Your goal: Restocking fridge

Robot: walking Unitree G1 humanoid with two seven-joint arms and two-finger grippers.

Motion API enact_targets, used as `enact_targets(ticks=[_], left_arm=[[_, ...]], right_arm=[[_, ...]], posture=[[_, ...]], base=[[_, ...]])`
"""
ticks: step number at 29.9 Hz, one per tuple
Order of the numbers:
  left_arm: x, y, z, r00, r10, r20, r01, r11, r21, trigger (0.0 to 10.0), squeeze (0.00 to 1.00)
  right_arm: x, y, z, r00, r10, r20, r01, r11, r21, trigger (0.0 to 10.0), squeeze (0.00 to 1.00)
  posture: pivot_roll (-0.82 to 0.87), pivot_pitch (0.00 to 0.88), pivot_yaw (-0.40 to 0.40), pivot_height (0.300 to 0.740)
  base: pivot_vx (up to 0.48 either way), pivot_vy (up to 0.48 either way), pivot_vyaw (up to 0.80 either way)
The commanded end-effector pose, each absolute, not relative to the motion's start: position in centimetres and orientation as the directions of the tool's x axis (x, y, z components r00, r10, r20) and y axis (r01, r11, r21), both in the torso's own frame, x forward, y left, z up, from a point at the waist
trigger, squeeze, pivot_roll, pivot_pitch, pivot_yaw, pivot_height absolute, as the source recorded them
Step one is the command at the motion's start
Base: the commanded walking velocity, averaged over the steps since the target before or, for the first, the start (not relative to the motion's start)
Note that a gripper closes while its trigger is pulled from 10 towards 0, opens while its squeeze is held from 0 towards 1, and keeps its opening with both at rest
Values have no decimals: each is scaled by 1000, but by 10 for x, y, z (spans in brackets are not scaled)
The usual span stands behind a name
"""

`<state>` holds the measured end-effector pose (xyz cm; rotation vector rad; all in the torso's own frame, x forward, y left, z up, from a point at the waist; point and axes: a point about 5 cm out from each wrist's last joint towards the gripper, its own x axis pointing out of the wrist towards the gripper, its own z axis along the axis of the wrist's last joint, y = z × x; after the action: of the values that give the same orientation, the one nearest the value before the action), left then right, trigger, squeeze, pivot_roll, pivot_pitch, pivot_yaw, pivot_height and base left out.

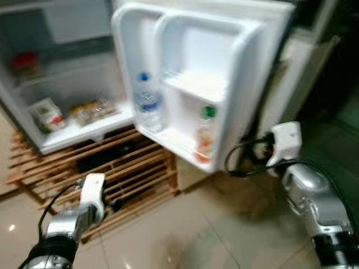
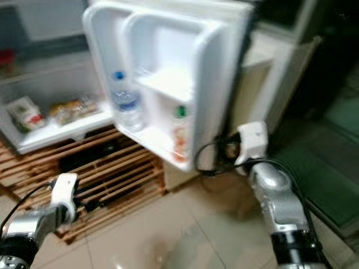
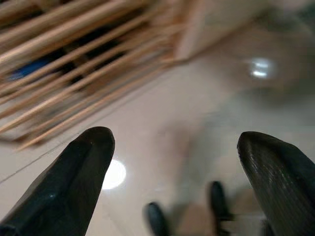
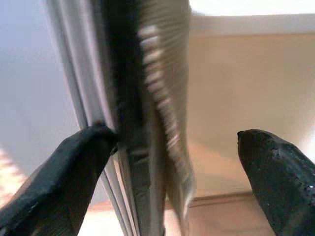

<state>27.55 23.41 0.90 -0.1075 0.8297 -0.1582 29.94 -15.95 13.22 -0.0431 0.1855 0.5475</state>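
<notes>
Silver arms, white wrist blocks, looping black cables; left pincer [image 3: 177, 167], right pincer [image 4: 174, 172] black, ribbed

Both pincers, left [image 3: 177, 182] and right [image 4: 172, 187], agape.

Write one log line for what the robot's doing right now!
fridge door: open | right gripper: open, at door edge | left gripper: open, idle over floor | water bottle: door shelf
</notes>
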Motion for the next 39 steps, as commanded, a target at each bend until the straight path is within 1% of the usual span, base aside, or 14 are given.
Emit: enact_targets(ticks=[1, 3, 7, 9, 10, 11, 15, 22, 27, 31, 34, 35, 37, 39], left_arm=[[267, 243, 2, 639, -187, -746, 91, 982, -168, 10000, 0], [258, 252, -4, 610, -181, -772, 88, 983, -161, 10000, 0], [236, 262, -21, 542, -168, -823, 74, 986, -152, 10000, 0], [191, 275, -49, 409, -123, -904, 16, 992, -128, 10000, 0], [191, 275, -49, 409, -123, -904, 16, 992, -128, 10000, 0], [168, 282, -59, 343, -87, -935, -30, 994, -103, 10000, 0], [136, 288, -71, 257, -52, -965, -76, 994, -74, 10000, 0], [111, 288, -81, 190, -29, -981, -84, 995, -46, 10000, 0], [106, 282, -85, 160, -39, -986, -44, 998, -47, 10000, 0], [105, 280, -86, 137, -54, -989, -28, 998, -58, 10000, 0], [104, 280, -86, 125, -56, -991, -14, 998, -58, 10000, 0], [104, 277, -87, 121, -69, -990, -7, 997, -71, 10000, 0], [107, 275, -86, 129, -85, -988, -2, 996, -86, 10000, 0], [110, 270, -87, 137, -107, -985, 5, 994, -107, 10000, 0]], right_arm=[[294, -145, 160, 756, 647, -97, -650, 760, 4, 10000, 8], [283, -153, 155, 709, 689, -153, -696, 718, 10, 10000, 0], [274, -164, 147, 697, 682, -223, -700, 714, -4, 10000, 0], [272, -162, 148, 697, 681, -223, -696, 718, 14, 10000, 0], [272, -162, 148, 697, 681, -223, -696, 718, 14, 10000, 0], [272, -159, 150, 704, 677, -215, -689, 724, 23, 10000, 0], [274, -159, 155, 714, 673, -193, -680, 732, 38, 10000, 0], [298, -163, 168, 790, 598, -135, -601, 799, 14, 10000, 4], [306, -133, 181, 742, 666, -75, -667, 745, 26, 10000, 8], [293, -77, 211, 552, 832, 54, -833, 548, 76, 10000, 12], [287, -61, 220, 495, 864, 89, -869, 490, 74, 10000, 12], [272, -43, 241, 368, 909, 196, -929, 355, 100, 10000, 12], [256, -36, 267, 240, 909, 340, -969, 204, 140, 10000, 8], [251, -44, 281, 208, 884, 418, -975, 152, 165, 10000, 12]], posture=[[-169, 0, 38, 740], [-171, 0, 42, 740], [-174, 0, 49, 740], [-176, 0, 56, 740], [-176, 0, 56, 740], [-178, 0, 59, 740], [-177, 0, 66, 740], [-182, 0, 74, 740], [-181, 0, 71, 740], [-165, 0, 81, 740], [-165, 0, 90, 740], [-156, 0, 94, 740], [-153, 0, 97, 740], [-147, 0, 94, 740]], base=[[0, -326, 0], [0, -142, 0], [0, 0, 0], [0, 0, 0], [0, 0, 0], [0, 0, 0], [0, 0, 0], [0, 0, 0], [0, 0, 0], [0, 0, 0], [0, 0, 0], [0, 0, 0], [0, 0, 0], [0, 0, 0]])
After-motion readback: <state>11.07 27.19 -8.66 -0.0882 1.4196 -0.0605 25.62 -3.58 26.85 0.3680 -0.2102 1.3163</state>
